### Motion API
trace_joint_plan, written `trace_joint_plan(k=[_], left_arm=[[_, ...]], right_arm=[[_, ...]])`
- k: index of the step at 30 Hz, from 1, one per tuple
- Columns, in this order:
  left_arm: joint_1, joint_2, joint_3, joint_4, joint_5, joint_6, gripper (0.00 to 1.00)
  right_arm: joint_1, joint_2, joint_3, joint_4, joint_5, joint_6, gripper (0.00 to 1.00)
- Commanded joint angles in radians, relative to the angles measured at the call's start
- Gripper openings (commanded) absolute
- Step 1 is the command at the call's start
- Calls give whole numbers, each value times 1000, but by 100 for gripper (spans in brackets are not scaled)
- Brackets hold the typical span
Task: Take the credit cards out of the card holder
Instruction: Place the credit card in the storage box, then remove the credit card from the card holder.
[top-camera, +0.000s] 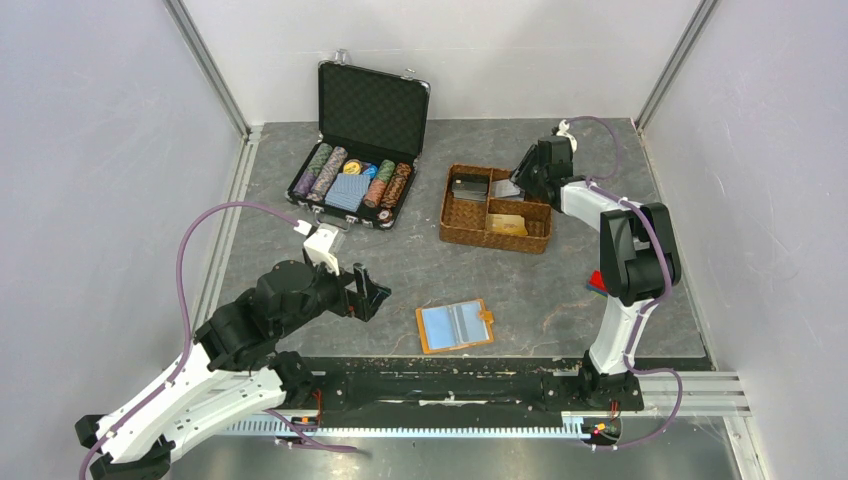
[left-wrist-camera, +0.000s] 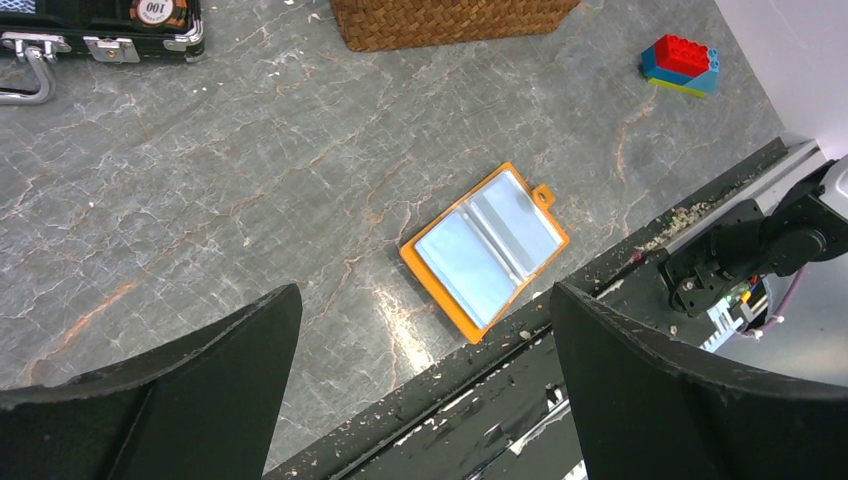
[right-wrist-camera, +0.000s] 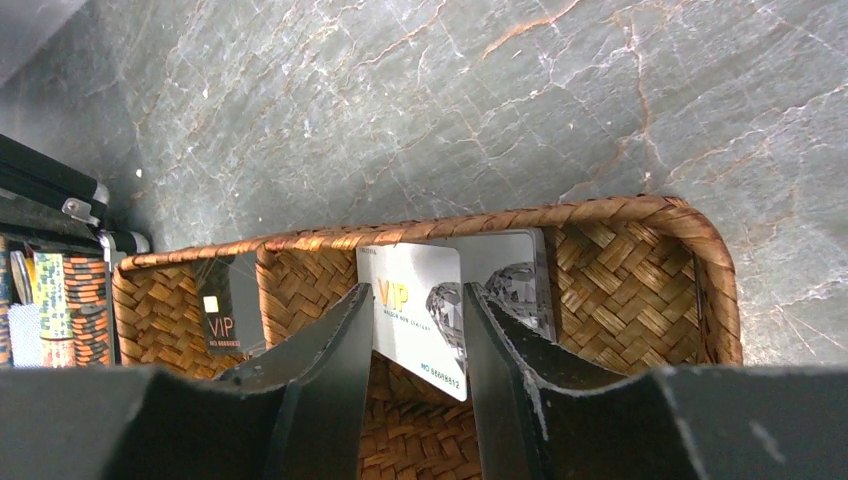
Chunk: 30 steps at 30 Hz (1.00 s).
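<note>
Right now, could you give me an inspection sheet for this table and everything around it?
Surface: grey marbled tabletop, pale specks near its front edge.
Job's things: card holder lies open and flat, with no card seen in its sleeves. The credit cards sit in the woven basket: a white VIP one, a dark VIP card and an orange-yellow card.
Clutter: open black case of poker chips; red-and-blue block.
Hands: left hand wide open, empty, near the holder. Right hand open over the basket, the white card showing between its fingers.
Cables: purple cables loop along both arms.
Surroundings: plain white walls; black beam and metal rails along the table's front edge.
</note>
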Motion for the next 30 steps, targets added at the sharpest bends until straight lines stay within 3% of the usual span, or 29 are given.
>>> trace_joint_plan(k=[1,10,17,25,30], left_arm=[[-1,8,-8,20,-26,71,100],[-1,30,-12,20,-29,64,100],[-1,62,-18,20,-39,33,100],[-1,213,-60,69,25,-130,100],[-1,325,-127,171,83,-177,100]], right_arm=[[4,-82,29,-29,-20,-63,41],[4,-159,31,-134,46,-193,48],[20,-255,-26,-158,-80,-255,48],[134,-530,-335,-122,-104,-270,46],[268,-688,-518,-111,-133,-249,45]])
